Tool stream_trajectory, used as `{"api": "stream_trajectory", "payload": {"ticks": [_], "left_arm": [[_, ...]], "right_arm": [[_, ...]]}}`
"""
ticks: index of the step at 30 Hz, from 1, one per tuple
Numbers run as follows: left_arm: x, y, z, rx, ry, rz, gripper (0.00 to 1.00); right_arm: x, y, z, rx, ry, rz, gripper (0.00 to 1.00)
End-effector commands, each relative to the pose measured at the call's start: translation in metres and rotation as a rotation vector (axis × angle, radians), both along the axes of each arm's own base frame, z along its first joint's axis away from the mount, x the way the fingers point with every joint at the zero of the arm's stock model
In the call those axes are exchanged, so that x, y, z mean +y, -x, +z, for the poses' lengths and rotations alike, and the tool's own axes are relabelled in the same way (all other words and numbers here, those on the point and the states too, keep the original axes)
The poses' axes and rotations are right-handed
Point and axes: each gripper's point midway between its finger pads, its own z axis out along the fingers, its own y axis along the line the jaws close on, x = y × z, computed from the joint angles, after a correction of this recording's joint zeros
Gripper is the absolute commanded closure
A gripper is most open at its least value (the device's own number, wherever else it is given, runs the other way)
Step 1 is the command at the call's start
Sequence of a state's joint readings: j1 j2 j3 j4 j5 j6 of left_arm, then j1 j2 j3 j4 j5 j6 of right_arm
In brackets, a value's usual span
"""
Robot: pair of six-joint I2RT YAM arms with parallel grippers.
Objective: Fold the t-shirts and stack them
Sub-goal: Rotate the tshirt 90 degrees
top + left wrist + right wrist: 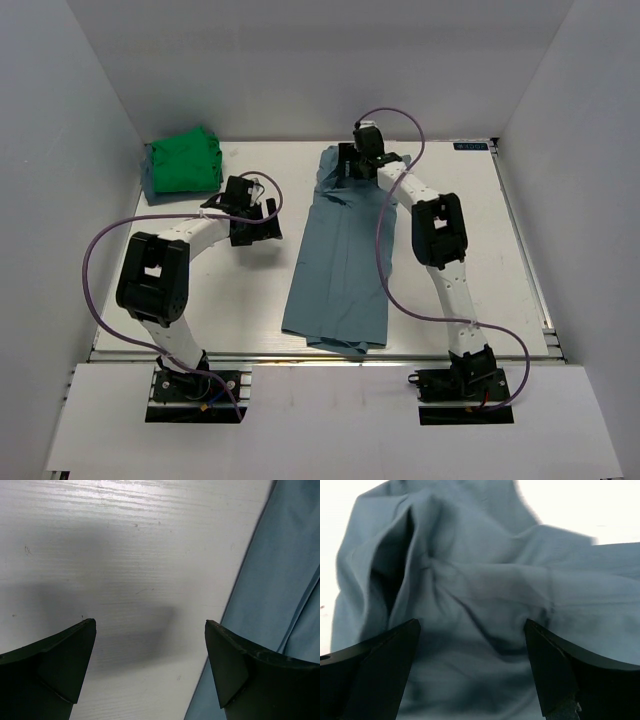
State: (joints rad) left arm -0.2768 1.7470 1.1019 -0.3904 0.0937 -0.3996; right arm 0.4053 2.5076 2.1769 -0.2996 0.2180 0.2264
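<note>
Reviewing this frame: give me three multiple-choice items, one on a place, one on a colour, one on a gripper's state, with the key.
1. Where does the green shirt lie?
A. far left corner of the table
B. near right corner
C. near left corner

2. What colour is the long shirt mid-table?
A. red
B. blue-grey
C. white

3. The left gripper is:
A. shut on the green shirt
B. shut on the long shirt
C. open over bare table

1 A: the top view shows it bundled there.
2 B: its cloth reads blue-grey in every view.
3 C: its wrist view shows jaws wide apart, only tabletop between.
</note>
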Motion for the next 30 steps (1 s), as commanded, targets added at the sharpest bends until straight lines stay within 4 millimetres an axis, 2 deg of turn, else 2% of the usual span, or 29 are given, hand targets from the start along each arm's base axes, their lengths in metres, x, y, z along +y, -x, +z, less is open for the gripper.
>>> {"api": "stream_trajectory", "payload": {"ticks": [1, 4, 6, 10, 11, 12, 15, 16, 17, 19, 20, 21, 22, 23, 26, 30], "left_arm": [[-0.003, -0.013, 0.015, -0.044, 0.020, -0.012, 0.00], [-0.005, -0.011, 0.013, -0.042, 0.027, -0.017, 0.00], [-0.006, -0.011, 0.013, -0.040, 0.034, -0.023, 0.00], [-0.010, -0.011, 0.010, -0.028, 0.047, -0.044, 0.00], [-0.012, -0.010, 0.010, -0.025, 0.057, -0.051, 0.00], [-0.014, -0.011, 0.012, -0.031, 0.069, -0.058, 0.00], [-0.014, -0.011, 0.012, -0.031, 0.069, -0.058, 0.00], [-0.014, -0.009, 0.011, -0.023, 0.067, -0.058, 0.00], [-0.014, -0.010, 0.014, -0.031, 0.069, -0.058, 0.00], [-0.012, -0.009, 0.022, -0.051, 0.066, -0.053, 0.00], [-0.011, -0.006, 0.022, -0.050, 0.066, -0.053, 0.00], [-0.009, -0.004, 0.021, -0.051, 0.056, -0.046, 0.00], [-0.007, 0.002, 0.019, -0.039, 0.053, -0.046, 0.00], [-0.006, 0.000, 0.027, -0.062, 0.050, -0.041, 0.00], [-0.003, 0.011, 0.024, -0.051, 0.048, -0.041, 0.00], [-0.002, 0.013, 0.025, -0.053, 0.048, -0.041, 0.00]], "right_arm": [[0.046, -0.014, 0.044, -0.123, -0.149, 0.110, 0.10], [0.056, -0.015, 0.059, -0.165, -0.177, 0.126, 0.10], [0.052, -0.016, 0.065, -0.181, -0.158, 0.111, 0.10], [0.029, -0.015, 0.069, -0.195, -0.083, 0.037, 0.10], [0.029, -0.014, 0.075, -0.203, -0.078, 0.038, 0.10], [0.029, -0.013, 0.073, -0.200, -0.076, 0.042, 0.10], [0.047, -0.011, 0.078, -0.209, -0.109, 0.128, 0.10], [0.058, -0.008, 0.074, -0.201, -0.121, 0.173, 0.10], [0.072, -0.005, 0.080, -0.209, -0.144, 0.207, 0.10], [0.092, -0.002, 0.074, -0.211, -0.170, 0.254, 0.10], [0.098, -0.002, 0.074, -0.219, -0.171, 0.268, 0.10], [0.107, 0.002, 0.063, -0.207, -0.154, 0.269, 0.10], [0.111, 0.000, 0.062, -0.215, -0.150, 0.267, 0.10], [0.110, -0.002, 0.056, -0.213, -0.136, 0.247, 0.10], [0.110, -0.002, 0.042, -0.194, -0.132, 0.233, 0.10], [0.109, 0.000, 0.027, -0.170, -0.113, 0.234, 0.10]]}}
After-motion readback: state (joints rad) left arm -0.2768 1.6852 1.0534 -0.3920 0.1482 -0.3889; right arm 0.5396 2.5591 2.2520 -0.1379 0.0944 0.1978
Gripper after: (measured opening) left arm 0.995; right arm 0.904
